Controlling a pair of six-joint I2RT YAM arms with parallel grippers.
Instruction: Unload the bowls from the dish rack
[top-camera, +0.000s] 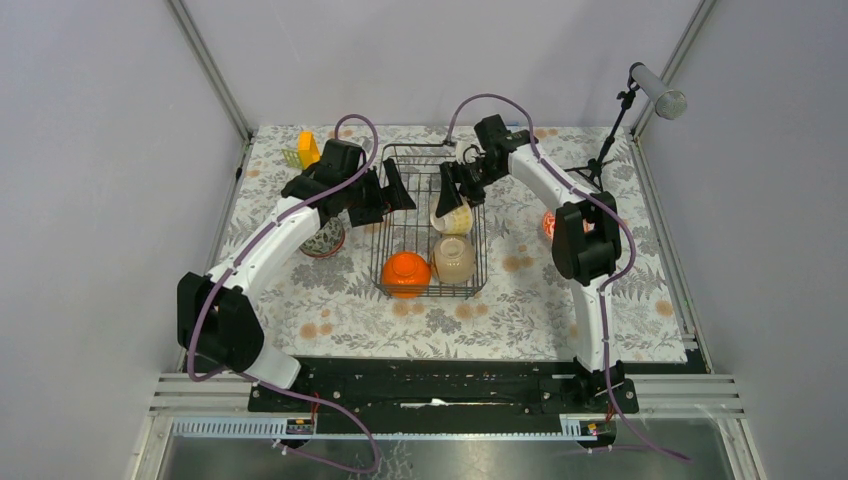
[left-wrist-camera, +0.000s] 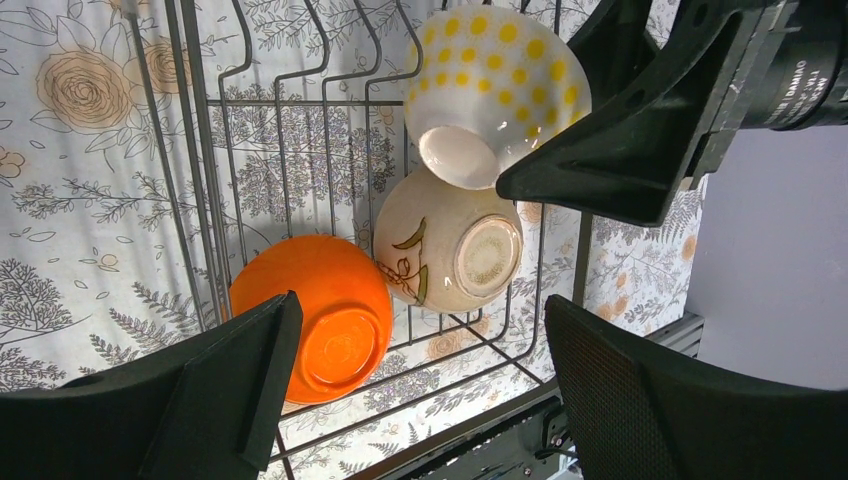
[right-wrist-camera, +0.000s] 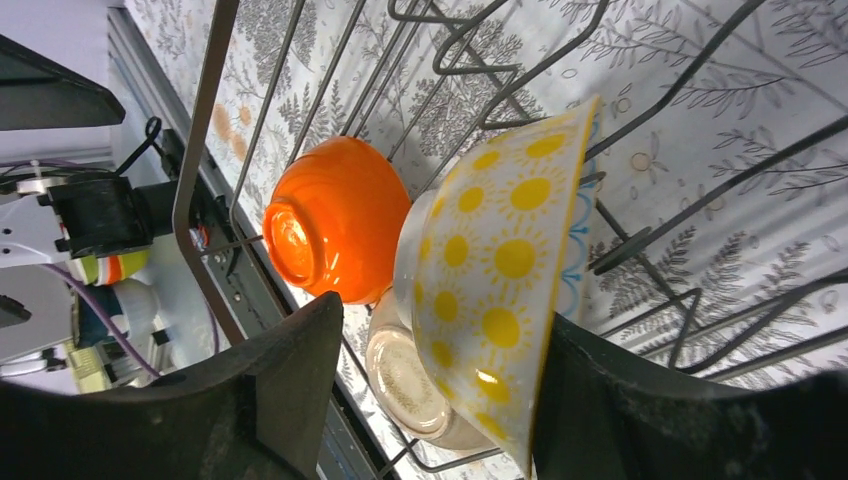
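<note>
The black wire dish rack (top-camera: 377, 255) stands mid-table. In it an orange bowl (top-camera: 405, 272) (left-wrist-camera: 320, 315) (right-wrist-camera: 335, 215) and a cream bowl (top-camera: 453, 258) (left-wrist-camera: 450, 250) lie upside down at the near end. A white bowl with yellow suns (top-camera: 452, 215) (left-wrist-camera: 495, 90) (right-wrist-camera: 500, 260) stands on edge behind them. My right gripper (top-camera: 455, 187) (right-wrist-camera: 440, 385) is open and straddles the sun bowl, one finger at its rim. My left gripper (top-camera: 393, 190) (left-wrist-camera: 420, 400) is open and empty over the rack's left side. A green-and-white bowl (top-camera: 325, 240) sits left of the rack and a red-patterned bowl (top-camera: 547, 222) right of it.
A yellow object (top-camera: 307, 150) stands at the back left corner. A microphone on a stand (top-camera: 655, 92) is at the back right. The floral cloth (top-camera: 330, 310) covers the table, walled on three sides.
</note>
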